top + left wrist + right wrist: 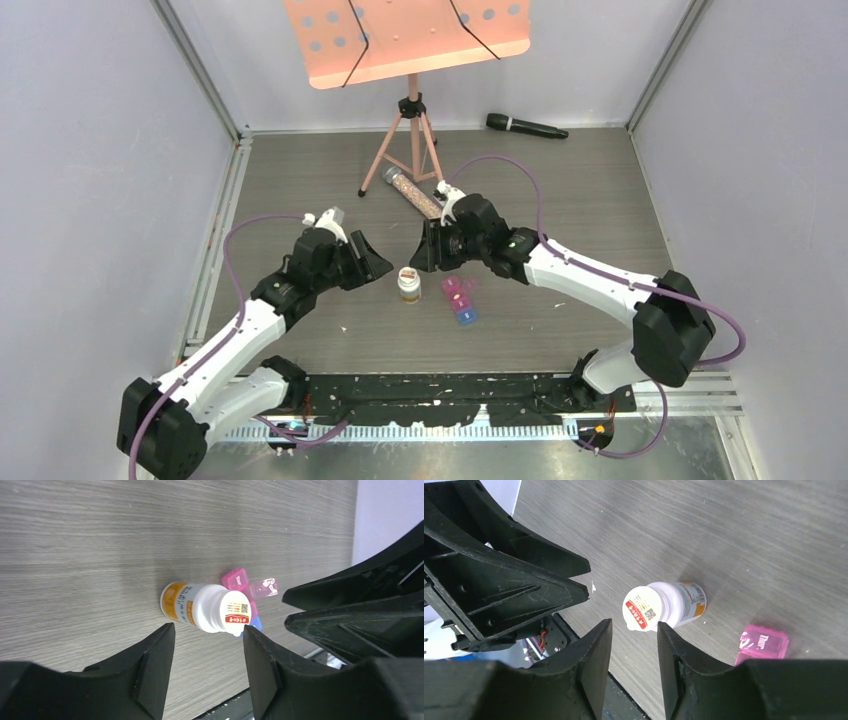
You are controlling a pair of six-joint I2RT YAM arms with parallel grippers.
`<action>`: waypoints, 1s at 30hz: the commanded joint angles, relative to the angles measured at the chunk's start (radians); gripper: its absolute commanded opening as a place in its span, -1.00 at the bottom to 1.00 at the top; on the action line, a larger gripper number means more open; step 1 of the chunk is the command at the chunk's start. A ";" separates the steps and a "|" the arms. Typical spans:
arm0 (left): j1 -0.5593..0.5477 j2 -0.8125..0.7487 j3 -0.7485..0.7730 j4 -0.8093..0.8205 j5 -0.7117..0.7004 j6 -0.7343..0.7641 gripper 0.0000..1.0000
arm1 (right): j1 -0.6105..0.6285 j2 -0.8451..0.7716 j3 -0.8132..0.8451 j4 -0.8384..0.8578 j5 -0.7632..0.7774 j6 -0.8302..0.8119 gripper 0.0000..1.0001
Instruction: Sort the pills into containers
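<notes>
Top view: left pincer (378,265) and right pincer (425,258) flank the capped pill bottle (409,285), which stands upright mid-worktop (560,190). The containers (460,299) lie just beside it, on the right.

Left wrist: jaws apart, empty. Should both arms close in together, they could collide.

Right wrist: jaws apart, empty. An off-centre approach could topple the bottle onto the pink compartment (763,642).

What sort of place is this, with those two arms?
Probably a robotics test booth: white-and-black robot arms bolted at the edge of a grey wood-grain table, plain lilac walls closing it in, and odd props like a black microphone.
</notes>
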 commanded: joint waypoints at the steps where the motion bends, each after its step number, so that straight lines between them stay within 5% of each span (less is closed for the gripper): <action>1: 0.004 0.016 -0.029 0.132 0.079 -0.070 0.03 | -0.023 0.018 -0.040 0.052 -0.091 0.091 -0.14; 30: 0.004 0.120 -0.052 0.211 0.135 -0.066 -0.13 | -0.077 0.042 -0.153 0.273 -0.188 0.297 -0.04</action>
